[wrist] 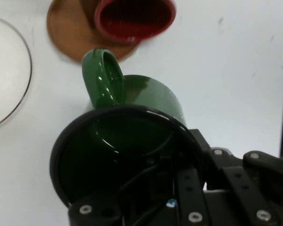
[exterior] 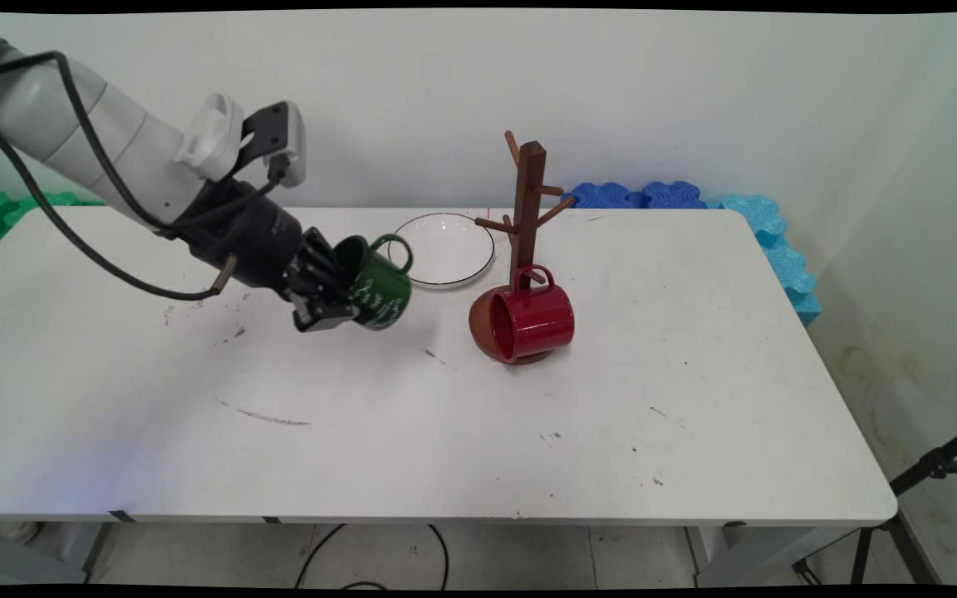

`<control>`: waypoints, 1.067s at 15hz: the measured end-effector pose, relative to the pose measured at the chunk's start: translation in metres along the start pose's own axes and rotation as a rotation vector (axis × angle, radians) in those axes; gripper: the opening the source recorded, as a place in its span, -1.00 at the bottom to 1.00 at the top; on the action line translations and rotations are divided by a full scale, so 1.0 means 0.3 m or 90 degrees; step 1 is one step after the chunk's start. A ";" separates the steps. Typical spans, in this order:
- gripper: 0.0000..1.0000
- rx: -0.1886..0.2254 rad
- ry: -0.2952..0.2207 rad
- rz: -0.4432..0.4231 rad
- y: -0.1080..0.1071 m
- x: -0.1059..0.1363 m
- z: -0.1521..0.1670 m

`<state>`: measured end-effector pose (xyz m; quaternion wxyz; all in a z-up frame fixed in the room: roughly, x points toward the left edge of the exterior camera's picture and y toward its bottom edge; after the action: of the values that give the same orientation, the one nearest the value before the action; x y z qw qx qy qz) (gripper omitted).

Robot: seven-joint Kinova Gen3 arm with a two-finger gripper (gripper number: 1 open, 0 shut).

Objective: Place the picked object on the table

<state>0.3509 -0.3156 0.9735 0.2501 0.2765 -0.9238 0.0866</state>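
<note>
Green mug [wrist: 132, 141] in claw [wrist: 179, 188], lettering unreadable

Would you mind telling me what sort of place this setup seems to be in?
Probably a robotics lab or test room: a bare white table against a plain wall, foam mats behind it, and a tripod leg at the right.

Two mugs, green [exterior: 379, 291] and red [exterior: 528, 322]; one plate [exterior: 445, 249]; one mug tree [exterior: 528, 208].
</note>
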 end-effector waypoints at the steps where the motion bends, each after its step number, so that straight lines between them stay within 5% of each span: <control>1: -1.00 0.006 -0.012 0.011 -0.011 -0.008 0.006; 16: -1.00 0.055 -0.137 0.132 -0.181 -0.042 0.247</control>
<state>0.3594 -0.3770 0.9045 0.1269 0.1976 -0.9644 0.1218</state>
